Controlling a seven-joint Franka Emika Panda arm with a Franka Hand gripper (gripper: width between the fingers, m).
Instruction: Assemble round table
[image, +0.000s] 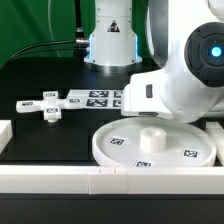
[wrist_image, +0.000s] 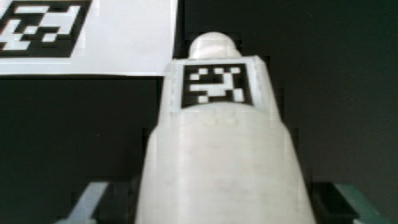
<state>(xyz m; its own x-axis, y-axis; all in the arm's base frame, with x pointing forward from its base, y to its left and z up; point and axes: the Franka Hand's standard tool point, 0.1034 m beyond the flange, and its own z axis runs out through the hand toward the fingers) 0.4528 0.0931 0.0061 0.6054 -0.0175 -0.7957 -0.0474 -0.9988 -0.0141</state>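
Note:
The large rimmed round disc (image: 150, 145) lies flat at the front of the black table, a raised hub at its middle. The small cross-shaped foot (image: 45, 105) lies apart at the exterior view's left. In the wrist view the long tapered leg (wrist_image: 217, 120), with a tag near its narrow tip, runs out from between my fingers (wrist_image: 86, 203). My gripper (wrist_image: 217, 208) is shut on the leg, holding it over the dark table. In the exterior view the arm's white body (image: 185, 70) hides the gripper and the leg.
The marker board (image: 98, 97) lies behind the disc, and its corner shows in the wrist view (wrist_image: 80, 35). White border rails run along the front (image: 60, 180) and the exterior view's left (image: 4, 132). The arm's base (image: 110, 40) stands at the back.

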